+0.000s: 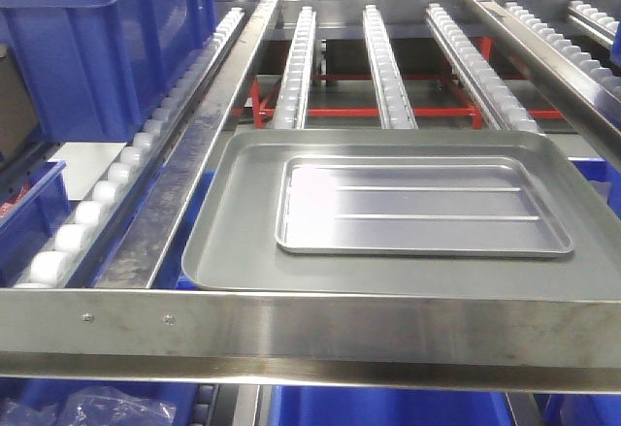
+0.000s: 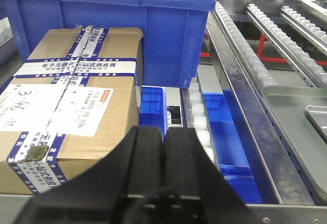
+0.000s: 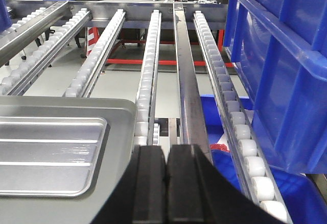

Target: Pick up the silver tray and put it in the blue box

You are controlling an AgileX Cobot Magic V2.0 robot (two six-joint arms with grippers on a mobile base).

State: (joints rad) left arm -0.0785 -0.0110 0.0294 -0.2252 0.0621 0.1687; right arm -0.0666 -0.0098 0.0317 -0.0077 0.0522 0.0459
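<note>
The silver tray (image 1: 422, 205) lies flat inside a larger dull grey tray (image 1: 233, 222) on the roller rack, in the middle of the front view. Its right part (image 3: 48, 155) shows in the right wrist view, and a corner (image 2: 318, 117) at the right edge of the left wrist view. The blue box (image 1: 107, 43) stands at the upper left on the roller lane; it fills the top of the left wrist view (image 2: 110, 27). My left gripper (image 2: 163, 137) is shut and empty, left of the trays. My right gripper (image 3: 166, 155) is shut and empty, right of the silver tray.
A taped cardboard carton (image 2: 71, 101) sits in front of the blue box on the left. A second blue crate (image 3: 281, 66) stands to the right of the right gripper. A steel front rail (image 1: 310, 324) crosses below the trays. Roller lanes (image 1: 388, 67) run away behind them.
</note>
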